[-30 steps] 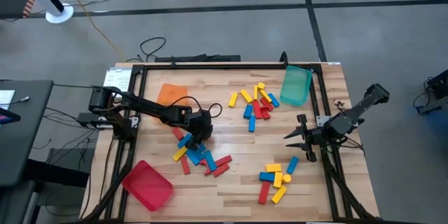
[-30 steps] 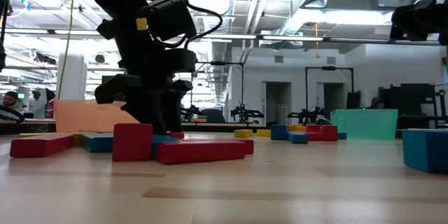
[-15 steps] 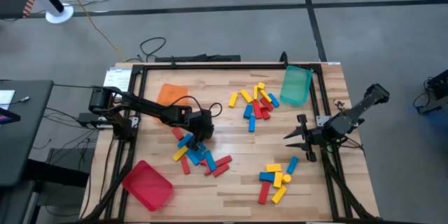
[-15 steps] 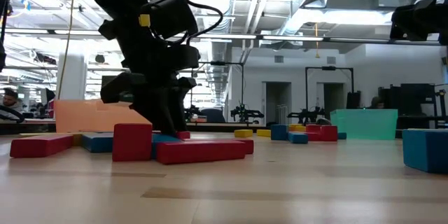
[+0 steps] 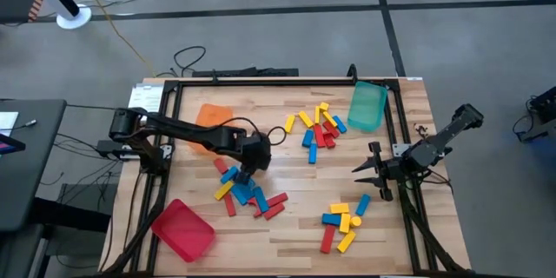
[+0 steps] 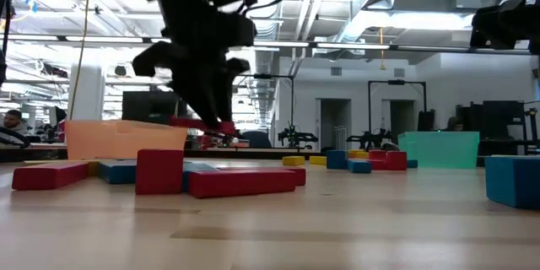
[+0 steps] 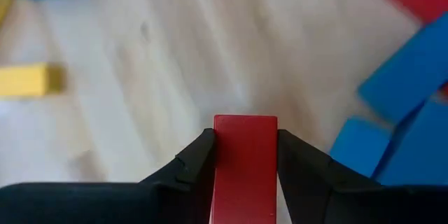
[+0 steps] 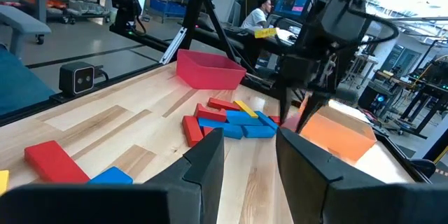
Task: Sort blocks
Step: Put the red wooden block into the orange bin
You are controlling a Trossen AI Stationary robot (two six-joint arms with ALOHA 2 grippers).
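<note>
While the red tray [image 5: 183, 229] sits at the near left corner of the wooden table [image 5: 287, 226] and the orange tray [image 5: 211, 117] lies farther back on the left, neither shows a block inside it in the high view. Between them lies a cluster of blue, red and yellow blocks [image 5: 248, 195]. Above that cluster the left gripper [image 7: 245, 155] is clamped on a red block [image 7: 245, 164], which hangs clear of the tabletop in the low view. A second scatter of blocks [image 5: 314, 127] lies at the back centre, just beside the green tray [image 5: 367, 106], whose contents cannot be made out. A third group [image 5: 344, 221] lies near the front right. The right gripper [image 8: 250, 157] hovers at the right edge, fingers parted and holding nothing. No readable writing shows on any tray.
</note>
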